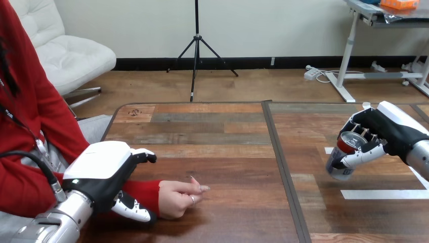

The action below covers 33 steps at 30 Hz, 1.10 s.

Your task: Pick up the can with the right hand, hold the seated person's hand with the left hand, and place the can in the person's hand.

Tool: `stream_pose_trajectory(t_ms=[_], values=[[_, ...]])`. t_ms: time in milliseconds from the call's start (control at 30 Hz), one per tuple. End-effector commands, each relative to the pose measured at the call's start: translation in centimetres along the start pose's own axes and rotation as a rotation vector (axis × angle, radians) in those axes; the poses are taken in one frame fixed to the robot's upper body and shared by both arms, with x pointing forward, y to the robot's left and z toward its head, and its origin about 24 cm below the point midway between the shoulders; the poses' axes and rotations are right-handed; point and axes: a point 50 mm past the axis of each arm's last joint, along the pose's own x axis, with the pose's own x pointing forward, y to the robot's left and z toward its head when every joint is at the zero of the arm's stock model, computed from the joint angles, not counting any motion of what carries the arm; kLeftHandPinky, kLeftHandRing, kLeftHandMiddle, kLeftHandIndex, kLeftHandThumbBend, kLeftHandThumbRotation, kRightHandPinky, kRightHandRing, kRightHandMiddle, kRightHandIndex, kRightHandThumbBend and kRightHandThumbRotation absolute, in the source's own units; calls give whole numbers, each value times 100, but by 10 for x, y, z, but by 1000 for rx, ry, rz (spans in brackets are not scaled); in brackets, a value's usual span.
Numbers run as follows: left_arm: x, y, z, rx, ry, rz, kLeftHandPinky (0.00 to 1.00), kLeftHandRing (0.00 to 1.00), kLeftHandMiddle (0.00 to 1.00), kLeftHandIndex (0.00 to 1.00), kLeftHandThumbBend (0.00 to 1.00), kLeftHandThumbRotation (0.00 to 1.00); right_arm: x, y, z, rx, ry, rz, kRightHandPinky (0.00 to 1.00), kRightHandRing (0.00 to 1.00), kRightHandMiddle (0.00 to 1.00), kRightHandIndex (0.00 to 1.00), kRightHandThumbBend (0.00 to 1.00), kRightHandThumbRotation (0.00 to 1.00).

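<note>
At a wooden table [222,147], the robot's right hand [385,127] grips a silver can [342,162] at the view's right edge; its fingers [365,152] are curled round the can's upper part, just under the red-rimmed top, and the can hangs tilted, its base toward the table beside strips of white tape [384,194]; whether the base touches the wood cannot be told. Across the table, well apart from the can, the robot's left hand [103,174] is open around the seated person's wrist [145,194], at the cuff of a red sleeve; the hand's fingers reach out past the wrist and its thumb [132,210] curls in on the near side. The person's hand [178,198] rests on the tabletop just past the robot's hand, loosely curled, fingertips pointing toward the middle of the table; it holds nothing.
</note>
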Motion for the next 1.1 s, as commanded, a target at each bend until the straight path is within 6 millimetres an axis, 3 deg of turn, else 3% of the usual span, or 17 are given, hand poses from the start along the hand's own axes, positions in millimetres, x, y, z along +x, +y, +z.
stream_pose_trajectory(t_ms=[0,1067], values=[[12,21,1,61,-11,76,74,81,83,80,100,26,3,-44,22,-17,-98,-148,35,38,42,47,78,0],[30,9,-6,60,-7,-2,79,84,85,84,100,30,3,-48,25,-9,-110,-145,37,39,43,48,77,0]])
